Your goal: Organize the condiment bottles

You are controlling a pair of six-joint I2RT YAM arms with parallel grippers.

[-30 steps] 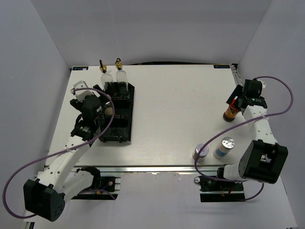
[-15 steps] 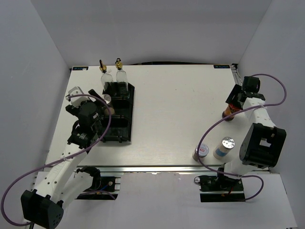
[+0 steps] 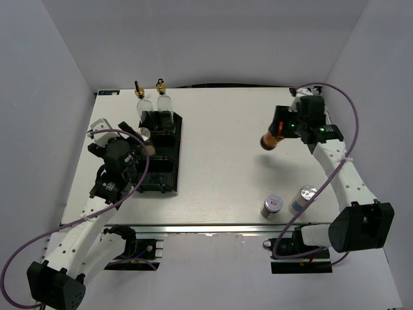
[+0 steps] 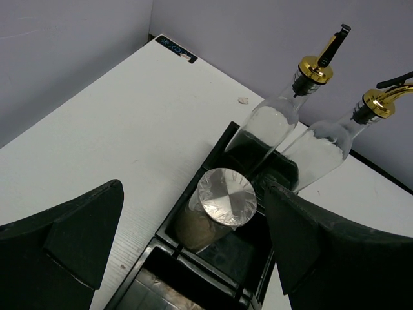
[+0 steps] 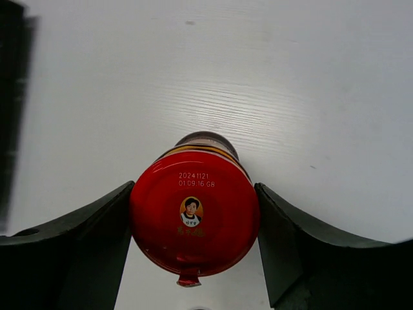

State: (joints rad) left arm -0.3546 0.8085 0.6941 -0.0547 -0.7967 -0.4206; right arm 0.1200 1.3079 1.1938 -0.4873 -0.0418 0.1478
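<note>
My right gripper (image 3: 281,132) is shut on the red-capped dark jar (image 3: 270,140) and holds it tilted above the table, right of centre. In the right wrist view the fingers clamp both sides of its red cap (image 5: 193,210). My left gripper (image 3: 137,143) is open over the black tray (image 3: 162,173). Its fingers stand wide on both sides of, and above, the beige silver-lidded shaker (image 4: 222,200), which stands in a tray compartment. Two clear glass bottles (image 3: 143,103) (image 3: 163,101) with gold pourers stand in the tray's far end, also visible in the left wrist view (image 4: 271,123) (image 4: 322,148).
A red-label shaker (image 3: 271,205) and a blue-white shaker (image 3: 302,199) stand near the table's front right edge. White walls enclose the table on the left, back and right. The tray's near compartments (image 4: 193,284) look dark.
My right gripper has lifted the red-capped jar off the table's right edge and carried it left. My left gripper has stayed open above the beige shaker in the tray and barely moved.
</note>
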